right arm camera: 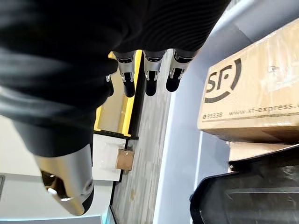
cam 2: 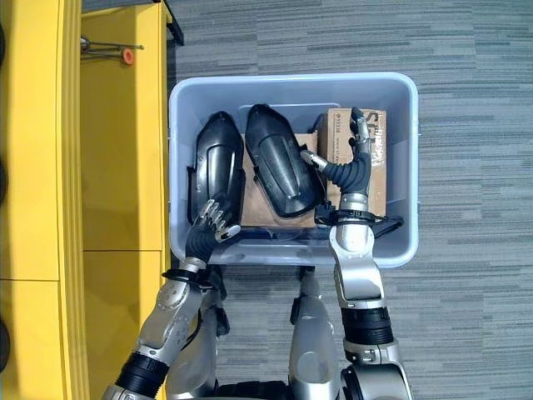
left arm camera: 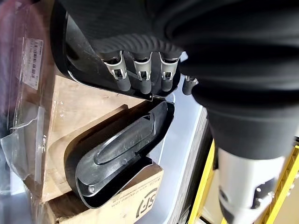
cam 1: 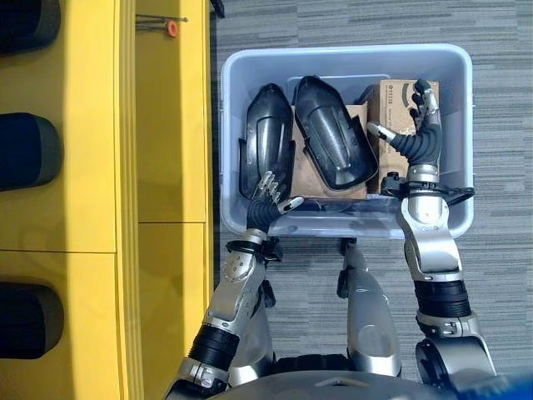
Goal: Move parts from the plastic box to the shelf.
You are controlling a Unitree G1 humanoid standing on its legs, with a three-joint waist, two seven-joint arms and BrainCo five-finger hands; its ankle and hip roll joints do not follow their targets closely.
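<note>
A pale blue plastic box (cam 1: 456, 133) on the carpet holds two black moulded shell parts, a left one (cam 1: 266, 133) and a right one (cam 1: 333, 137), lying on cardboard, plus a brown carton (cam 1: 398, 112). My left hand (cam 1: 268, 200) hovers over the near end of the left shell (left arm camera: 84, 51), fingers relaxed and open. Above the carton (right arm camera: 254, 93) is my right hand (cam 1: 414, 133), fingers spread and holding nothing; its thumb reaches toward the right shell (cam 2: 283, 162).
A yellow shelf unit (cam 1: 100, 167) runs along the left, with dark parts (cam 1: 27, 150) in its bays and a small orange-tipped tool (cam 1: 171, 27) on top. Grey carpet (cam 1: 500, 275) surrounds the box.
</note>
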